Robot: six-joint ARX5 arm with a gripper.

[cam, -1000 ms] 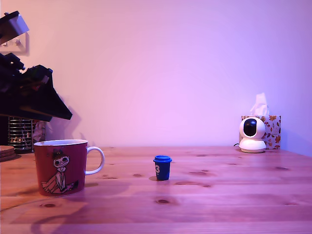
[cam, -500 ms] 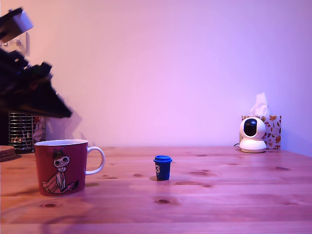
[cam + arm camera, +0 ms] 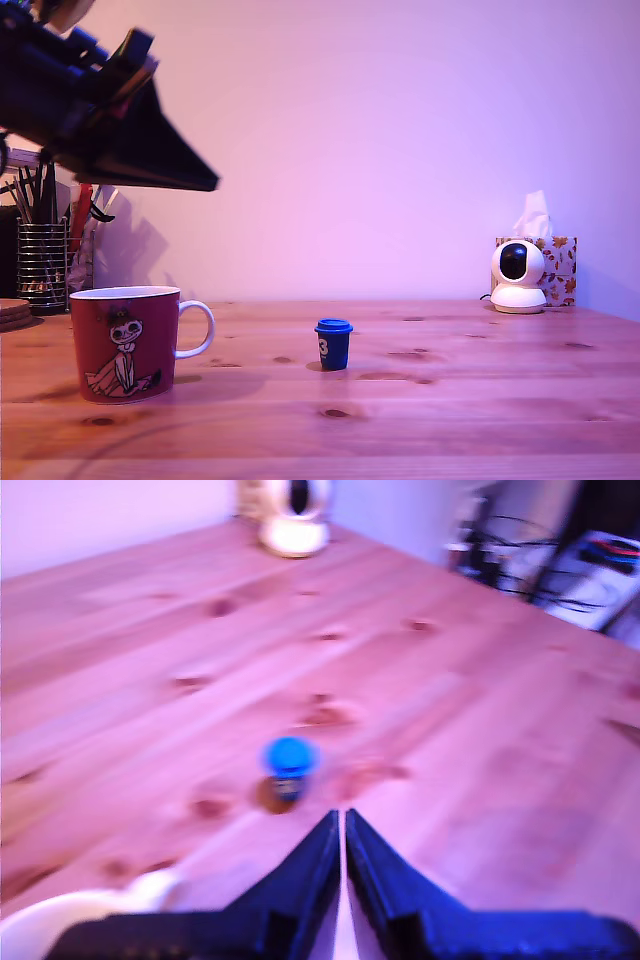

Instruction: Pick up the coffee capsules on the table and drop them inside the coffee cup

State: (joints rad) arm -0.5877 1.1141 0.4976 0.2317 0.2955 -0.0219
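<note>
Hovering high above the mug [image 3: 125,343], the end effector [image 3: 343,825] has its two dark fingers drawn almost together, with only a thin sliver of light between the tips in the wrist view. Nothing is held and nothing is touched; it hangs well clear of the counter [image 3: 450,400].

The blue capsule [image 3: 333,343] stands upright on the counter, apart from the mug toward the exterior view's right, roughly in line with the fingertips as the wrist view shows it. No second capsule is visible on the counter; the mug's interior cannot be seen, so whether one lies inside cannot be told.

Risks, as judged from this position:
- Fingers nearly closed. If the descent begins without opening them, the tips would strike the capsule's lid and knock it over or push it away.
- The capsule is small, light and tapered. An off-centre or shallow pinch could squeeze it out sideways, and a tipped capsule may roll across the counter.
- The wrist view is blurred, so fine alignment cannot be confirmed from it.
- The mug's handle [image 3: 200,328] faces the capsule. A low carry back could clip the handle or the rim and release short.
</note>
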